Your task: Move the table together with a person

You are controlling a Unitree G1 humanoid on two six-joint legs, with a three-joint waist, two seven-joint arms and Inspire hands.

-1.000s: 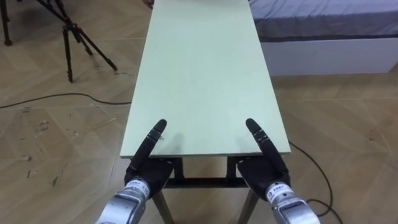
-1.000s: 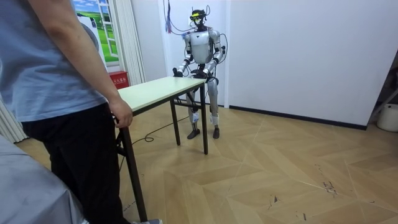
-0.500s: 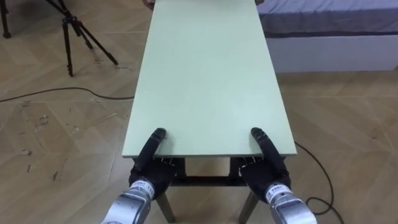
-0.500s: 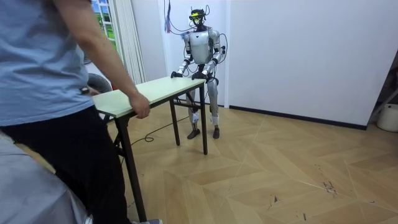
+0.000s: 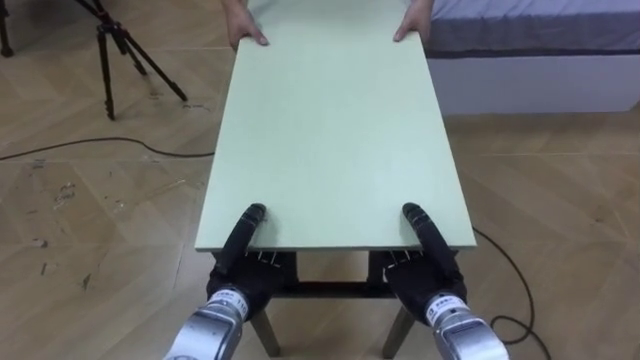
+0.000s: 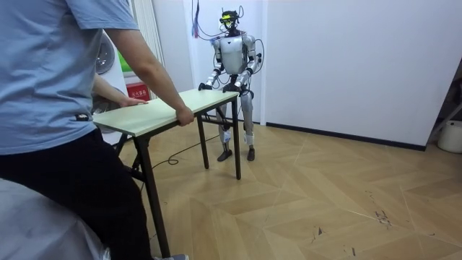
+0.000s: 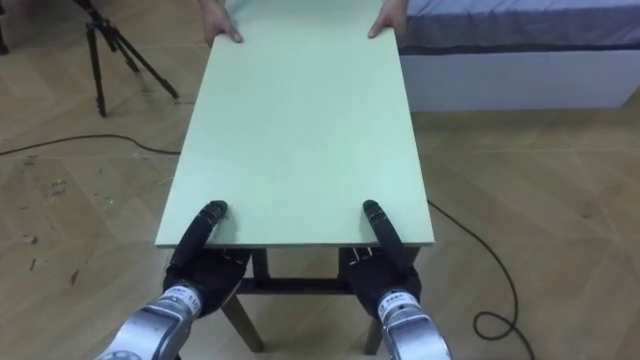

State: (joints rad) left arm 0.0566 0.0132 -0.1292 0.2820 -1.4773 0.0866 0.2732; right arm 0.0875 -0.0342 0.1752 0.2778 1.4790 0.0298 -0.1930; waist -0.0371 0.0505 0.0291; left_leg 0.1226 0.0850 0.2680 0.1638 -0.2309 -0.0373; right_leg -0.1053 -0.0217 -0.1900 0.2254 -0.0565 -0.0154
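The pale green table [image 5: 330,130] stands lengthwise between the robot and a person [image 6: 65,108], its dark legs on the wooden floor. The robot stands upright at the end nearer the white wall, both arms reaching forward to the short edge in front of it. Its left hand [image 5: 243,262] clamps that edge near the left corner, thumb flat on the tabletop and the rest of the hand tucked below the board; its right hand [image 5: 425,262] grips the same edge near the right corner in the same way. At the opposite end the person leans in, one hand [image 5: 247,35] on each long side of the top. A black tripod [image 5: 120,50] stands off to the robot's left, and a bed [image 5: 530,40] lies just beyond the table on its right.
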